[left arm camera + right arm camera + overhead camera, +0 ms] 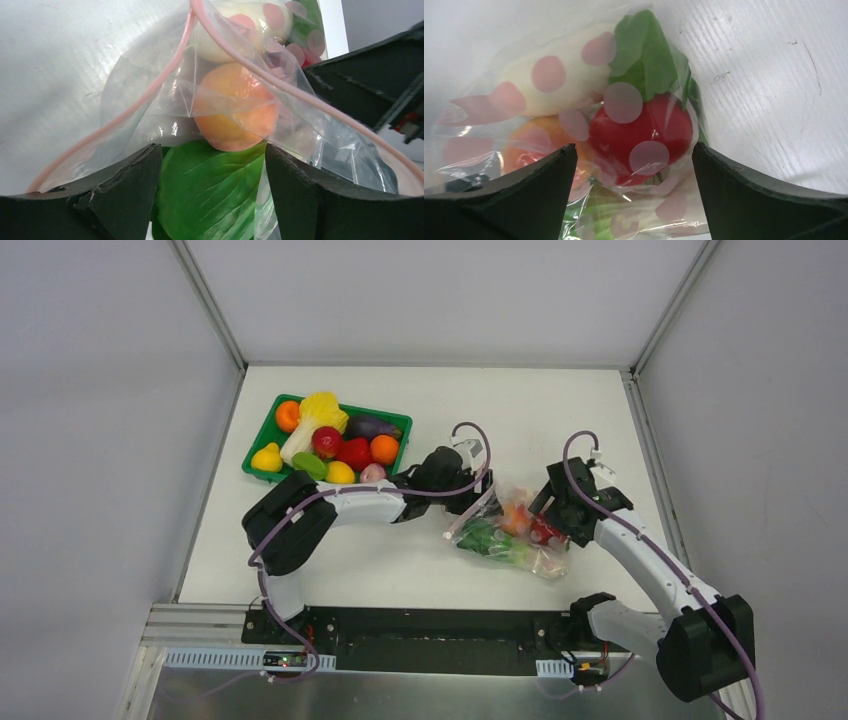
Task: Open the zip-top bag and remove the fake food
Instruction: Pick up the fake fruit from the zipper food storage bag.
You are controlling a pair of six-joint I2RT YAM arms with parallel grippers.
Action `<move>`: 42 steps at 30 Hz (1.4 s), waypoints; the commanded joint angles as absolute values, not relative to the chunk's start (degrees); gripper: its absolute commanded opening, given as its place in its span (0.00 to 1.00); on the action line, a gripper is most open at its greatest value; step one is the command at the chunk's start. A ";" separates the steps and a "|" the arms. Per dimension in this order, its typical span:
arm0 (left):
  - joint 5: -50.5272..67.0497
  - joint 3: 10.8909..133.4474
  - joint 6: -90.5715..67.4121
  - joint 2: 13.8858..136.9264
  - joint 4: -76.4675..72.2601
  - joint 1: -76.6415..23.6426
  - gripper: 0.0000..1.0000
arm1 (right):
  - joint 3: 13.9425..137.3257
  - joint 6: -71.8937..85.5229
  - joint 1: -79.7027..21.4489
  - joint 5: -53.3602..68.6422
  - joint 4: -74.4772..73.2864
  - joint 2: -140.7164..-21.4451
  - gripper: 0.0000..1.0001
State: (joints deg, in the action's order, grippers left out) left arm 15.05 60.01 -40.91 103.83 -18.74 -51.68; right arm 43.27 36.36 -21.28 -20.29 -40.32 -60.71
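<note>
The zip-top bag (505,537) lies on the surface, right of centre between both arms. Its pink zip strip (150,95) looks parted, so opening seems done. The fake food (235,112) is not yet out. The left gripper (212,150) and right gripper (634,149) are both spread at the bag.

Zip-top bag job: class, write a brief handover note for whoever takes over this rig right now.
Left gripper: open, at the bag's mouth.
Right gripper: open, facing the bag's opposite side.
Zip-top bag: lying on the table between the grippers, pink zip strip parted.
Fake food: peach, red fruit and green leaf are inside the bag.
Done: bag opened.
Left: take the food out.
</note>
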 commanded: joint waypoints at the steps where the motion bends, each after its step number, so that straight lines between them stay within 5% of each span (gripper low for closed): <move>1: 19.23 63.20 -39.54 106.63 -22.94 -51.70 0.77 | 40.61 35.22 -20.53 -18.14 -37.50 -63.07 0.89; 27: 19.41 68.21 -44.52 116.45 -27.44 -51.77 0.89 | 38.22 32.88 -20.60 -10.85 -32.34 -70.58 0.87; 42: 14.90 61.18 -43.18 107.04 -23.27 -49.77 0.39 | 38.23 33.48 -20.54 -12.30 -32.86 -70.93 0.88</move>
State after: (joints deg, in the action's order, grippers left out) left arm 17.85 63.77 -45.15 113.38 -26.26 -51.53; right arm 39.79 33.78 -20.38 -14.48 -30.17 -69.12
